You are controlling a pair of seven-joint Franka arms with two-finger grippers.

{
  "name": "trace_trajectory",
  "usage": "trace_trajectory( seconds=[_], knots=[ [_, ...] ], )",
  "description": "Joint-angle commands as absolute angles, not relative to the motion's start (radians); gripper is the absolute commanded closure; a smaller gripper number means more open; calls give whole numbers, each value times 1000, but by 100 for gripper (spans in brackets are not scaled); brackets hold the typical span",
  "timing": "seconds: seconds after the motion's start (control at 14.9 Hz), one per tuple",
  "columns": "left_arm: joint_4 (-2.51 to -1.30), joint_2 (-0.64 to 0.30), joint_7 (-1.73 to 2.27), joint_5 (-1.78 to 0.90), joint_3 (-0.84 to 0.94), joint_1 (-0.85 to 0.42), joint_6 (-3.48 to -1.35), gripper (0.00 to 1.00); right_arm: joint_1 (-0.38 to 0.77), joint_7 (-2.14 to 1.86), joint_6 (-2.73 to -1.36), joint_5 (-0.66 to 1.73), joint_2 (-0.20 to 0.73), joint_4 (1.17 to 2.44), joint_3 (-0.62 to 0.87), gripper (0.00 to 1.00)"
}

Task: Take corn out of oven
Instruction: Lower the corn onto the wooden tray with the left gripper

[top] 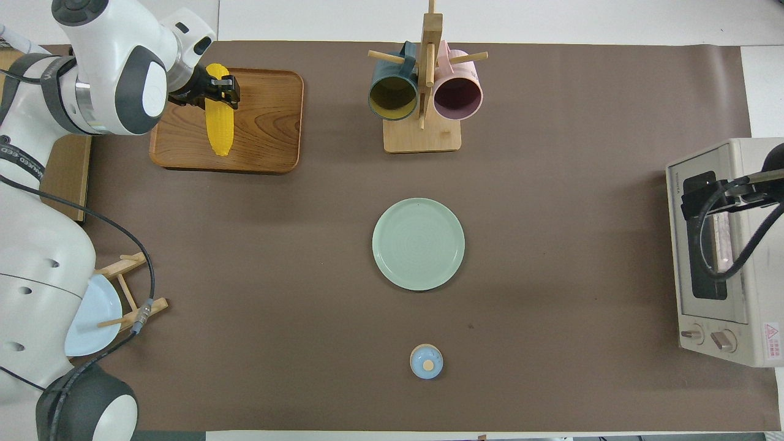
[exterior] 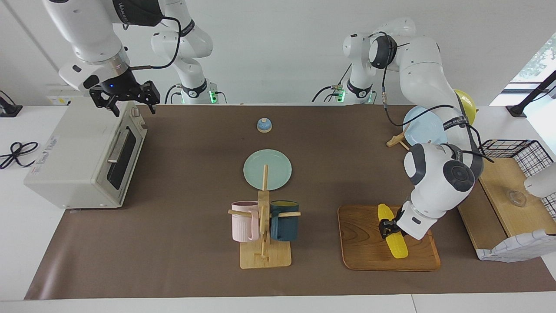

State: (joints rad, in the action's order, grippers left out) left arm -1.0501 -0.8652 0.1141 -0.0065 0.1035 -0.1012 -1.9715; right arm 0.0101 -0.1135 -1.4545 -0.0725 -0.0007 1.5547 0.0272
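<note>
Corn [exterior: 393, 233]: lies over the wooden tray [exterior: 360, 243] at the left arm's end of the surface, out of the oven, its tapered tip pointing toward the robots; whether it already rests on the wood or hangs just above cannot be told.
Left pincer [exterior: 386, 228]: clamped on the corn near its middle, so the cob sticks out on both sides of the grip.
Right pincer [exterior: 128, 101]: fingers apart, over the top front edge of the oven [exterior: 82, 156]; this arm waits.
Oven door: appears shut, handle bar facing the middle of the surface.
Risk, release height: if the fingers part while the corn is clear of the wood, the round cob may bounce and roll toward the tray's rim.
Risk, grip: held near its middle, the corn could pivot and swing down if the hold slackens.
Risk, withdrawal: a fingertip dragging along the kernels on the way up could pull the cob sideways off the tray.
Risk, neighbours: the bulky wrist sits near the wire basket [exterior: 510, 150] with the wooden board; a wide swing back could clip it.
</note>
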Motion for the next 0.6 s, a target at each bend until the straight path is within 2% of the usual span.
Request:
trace_trajectory(
  seconds=[0.0, 0.34, 0.4, 0.47, 0.54],
  knots=[
    [-930, -950, 98, 23, 106, -104, -1953, 100, 28, -101, -1436, -61, 15, 1522, 15, 0],
    [-951, -933, 66, 25, 110, -103, -1970, 100, 20, -72, -1468, -41, 15, 1526, 15, 0],
    [-966, -921, 49, 25, 110, -103, -1973, 27, 24, -71, -1470, -41, 15, 1525, 17, 0],
    [-986, -908, 45, 23, 112, -103, -1973, 0, 29, -61, -1470, -43, 15, 1525, 20, 0],
    [-995, -897, 44, 23, 112, -103, -1968, 0, 29, -43, -1467, -43, 14, 1522, 20, 0]
  ],
)
